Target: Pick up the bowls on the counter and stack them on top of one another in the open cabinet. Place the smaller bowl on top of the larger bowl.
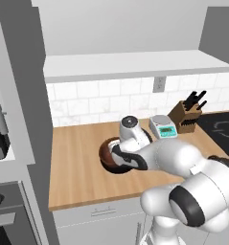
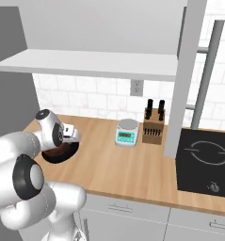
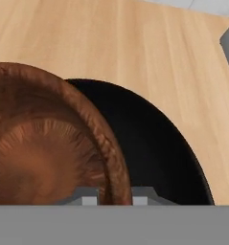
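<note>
The end effector (image 3: 114, 196) is seen low over the worktop (image 1: 77, 167), its 2 fingertips (image 3: 89, 197) pinched on the rim of the brown bowl (image 3: 49, 153) — one tip inside the wall, the other just outside it. In the hand view the brown bowl overlaps the black bowl (image 3: 159, 153), which lies beside and partly beneath it; whether the brown bowl is lifted clear of the black one cannot be told. In the left base view both bowls are found near the middle of the worktop, the brown bowl (image 1: 106, 149) partly hidden by the hand and the black bowl (image 1: 117, 168) showing as a dark edge below it.

Bare wood is seen to the left of the bowls and toward the front edge. To the right, well apart, a kitchen scale (image 2: 127, 132) and a knife block (image 2: 153, 124) are set against the tiled wall, with a dark cooktop (image 2: 205, 160) beyond. The grey shelf (image 2: 95, 63) runs above the worktop — its surface is seen bare along its length.
</note>
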Robot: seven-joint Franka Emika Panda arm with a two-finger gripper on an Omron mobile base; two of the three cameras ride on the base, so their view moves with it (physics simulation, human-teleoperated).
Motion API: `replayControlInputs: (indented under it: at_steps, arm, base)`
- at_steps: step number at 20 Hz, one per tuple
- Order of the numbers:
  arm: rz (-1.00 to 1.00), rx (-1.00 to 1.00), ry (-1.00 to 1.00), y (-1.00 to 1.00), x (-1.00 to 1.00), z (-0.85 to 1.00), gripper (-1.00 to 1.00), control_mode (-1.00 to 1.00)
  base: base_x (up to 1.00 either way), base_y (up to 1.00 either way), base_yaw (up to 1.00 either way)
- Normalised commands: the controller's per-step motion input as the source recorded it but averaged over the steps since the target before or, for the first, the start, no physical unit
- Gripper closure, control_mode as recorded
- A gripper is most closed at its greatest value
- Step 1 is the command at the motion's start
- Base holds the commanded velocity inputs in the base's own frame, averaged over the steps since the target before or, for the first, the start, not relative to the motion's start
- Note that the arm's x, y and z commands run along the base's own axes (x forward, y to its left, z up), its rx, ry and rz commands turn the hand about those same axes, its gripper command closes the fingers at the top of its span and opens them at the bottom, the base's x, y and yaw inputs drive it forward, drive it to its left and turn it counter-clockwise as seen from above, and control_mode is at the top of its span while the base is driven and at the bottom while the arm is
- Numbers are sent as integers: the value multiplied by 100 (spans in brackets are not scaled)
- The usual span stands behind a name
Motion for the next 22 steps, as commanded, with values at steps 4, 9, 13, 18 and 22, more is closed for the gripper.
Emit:
replayControlInputs:
  at_steps: [4,9,13,18,22]
  arm:
    - [0,7,1,-23,1,32,-100,-100]
    - [-2,10,11,-56,0,48,-100,-100]
    - [0,3,17,-65,0,-1,-100,-100]
    - [0,0,7,-3,0,-45,-100,-100]
    - [0,0,9,7,0,-39,-100,-100]
  base:
    - [0,0,0]
    - [0,0,0]
    - [0,0,0]
    - [0,0,0]
    - [0,0,0]
